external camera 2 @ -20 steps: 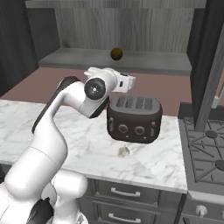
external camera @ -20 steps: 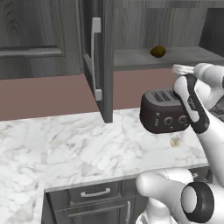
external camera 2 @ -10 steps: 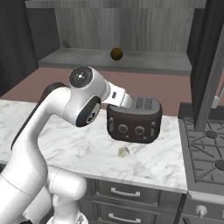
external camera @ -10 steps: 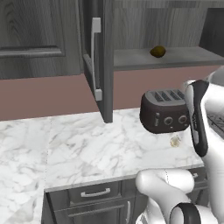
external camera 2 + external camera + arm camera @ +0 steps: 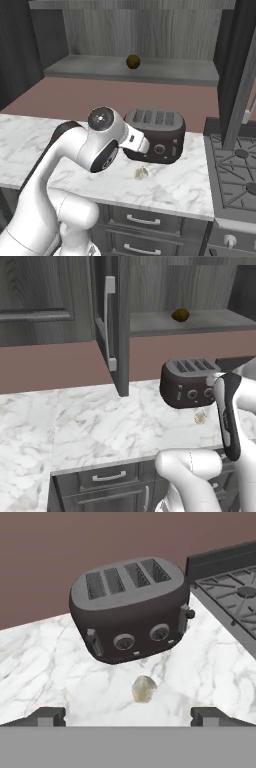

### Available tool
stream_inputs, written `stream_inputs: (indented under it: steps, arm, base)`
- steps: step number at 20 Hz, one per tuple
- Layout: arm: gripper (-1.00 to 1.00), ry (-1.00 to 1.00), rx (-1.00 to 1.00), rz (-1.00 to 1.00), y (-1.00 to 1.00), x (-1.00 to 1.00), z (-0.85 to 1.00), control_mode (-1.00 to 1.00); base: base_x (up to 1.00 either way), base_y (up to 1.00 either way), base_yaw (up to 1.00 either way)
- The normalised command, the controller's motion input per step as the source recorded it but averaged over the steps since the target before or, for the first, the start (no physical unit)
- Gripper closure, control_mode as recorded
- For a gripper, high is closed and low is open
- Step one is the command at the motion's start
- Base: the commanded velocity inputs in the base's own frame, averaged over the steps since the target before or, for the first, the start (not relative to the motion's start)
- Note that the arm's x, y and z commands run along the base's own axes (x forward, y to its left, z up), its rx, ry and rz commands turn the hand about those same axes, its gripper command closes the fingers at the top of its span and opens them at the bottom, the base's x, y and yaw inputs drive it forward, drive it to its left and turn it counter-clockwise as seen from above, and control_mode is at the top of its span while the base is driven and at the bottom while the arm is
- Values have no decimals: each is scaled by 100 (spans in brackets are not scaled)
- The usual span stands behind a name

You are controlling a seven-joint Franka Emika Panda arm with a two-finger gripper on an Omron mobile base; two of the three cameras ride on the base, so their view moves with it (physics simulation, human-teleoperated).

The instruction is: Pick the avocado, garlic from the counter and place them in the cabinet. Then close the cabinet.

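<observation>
The avocado (image 5: 180,315) (image 5: 133,61) lies on the grey shelf of the open cabinet (image 5: 200,322) (image 5: 90,69). On the white marble counter (image 5: 100,426) (image 5: 175,186) (image 5: 40,662) rests the pale garlic (image 5: 200,417) (image 5: 141,173) (image 5: 144,689), just in front of the toaster. My gripper (image 5: 129,716) hovers above the counter on the near side of the garlic, open, with nothing between its fingertips (image 5: 50,715). The garlic sits roughly centred between them, a little farther out.
A dark four-slot toaster (image 5: 187,383) (image 5: 155,135) (image 5: 130,607) stands right behind the garlic. A stove (image 5: 235,165) (image 5: 230,587) borders the counter on the right. The cabinet's left door (image 5: 112,321) hangs open over the counter; drawers (image 5: 107,476) sit below.
The arm has swung down from shelf height toward the counter, bringing the hand closer to the garlic, still well above the counter and short of it. The avocado, garlic and toaster have stayed put.
</observation>
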Motion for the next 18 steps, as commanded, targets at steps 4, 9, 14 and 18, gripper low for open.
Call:
stream_inputs:
  steps: [4, 9, 14, 18]
  arm:
    - [-100, 19, 0, 0, 0, 41, -66, -100]
    - [-100, 32, 0, 0, 0, 31, -52, -100]
    - [-100, 14, 1, -2, 0, 14, -56, -100]
    - [-100, 8, 0, -1, 0, 18, -58, -100]
  base:
    - [0, 0, 0]
    - [0, 0, 0]
    - [0, 0, 0]
    - [0, 0, 0]
